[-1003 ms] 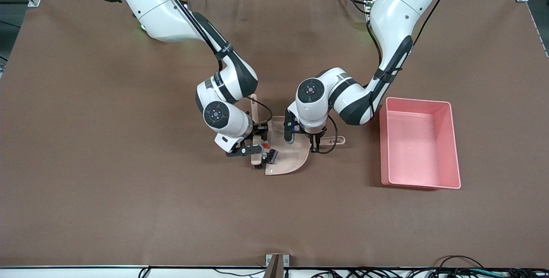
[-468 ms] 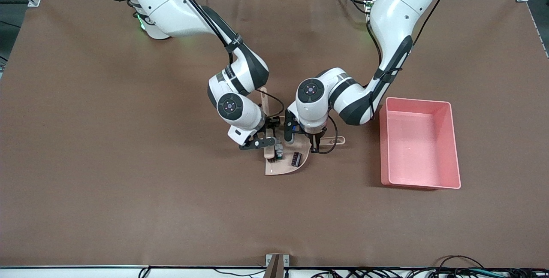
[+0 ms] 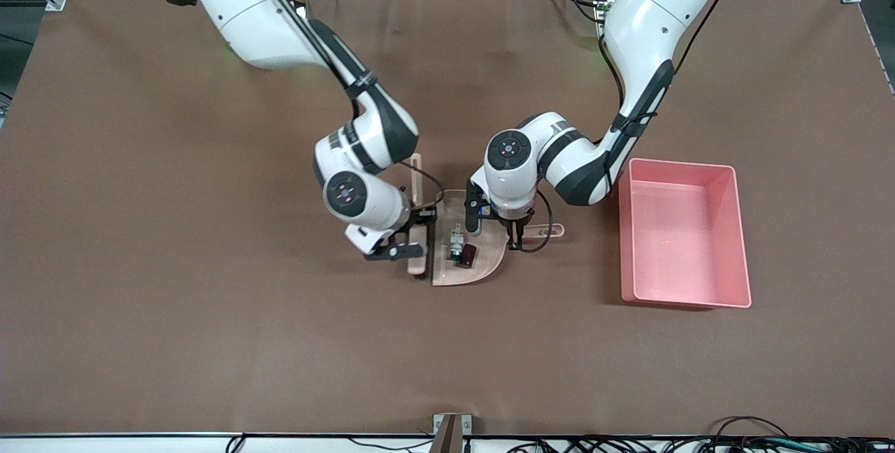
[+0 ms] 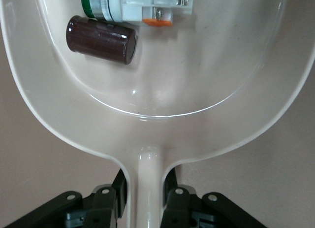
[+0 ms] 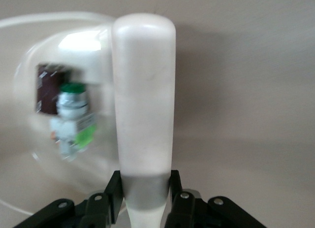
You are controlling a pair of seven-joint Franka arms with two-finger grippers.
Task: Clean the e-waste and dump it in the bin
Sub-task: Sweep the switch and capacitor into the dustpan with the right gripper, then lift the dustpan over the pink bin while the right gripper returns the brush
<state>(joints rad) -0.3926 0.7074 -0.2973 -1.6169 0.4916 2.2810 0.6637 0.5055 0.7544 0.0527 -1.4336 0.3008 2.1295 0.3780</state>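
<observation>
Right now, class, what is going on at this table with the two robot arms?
The left gripper is shut on the handle of a beige dustpan resting on the table. The right gripper is shut on a brush held upright beside the pan's open edge. Both bits of e-waste, a white block with a green end and a dark block, lie inside the dustpan. The pink bin sits beside it, toward the left arm's end of the table, with nothing tipped in yet.

High front camera facing both arms, two close wrist cameras, slightly blurred, all sharing the dustpan (image 3: 482, 264).
</observation>
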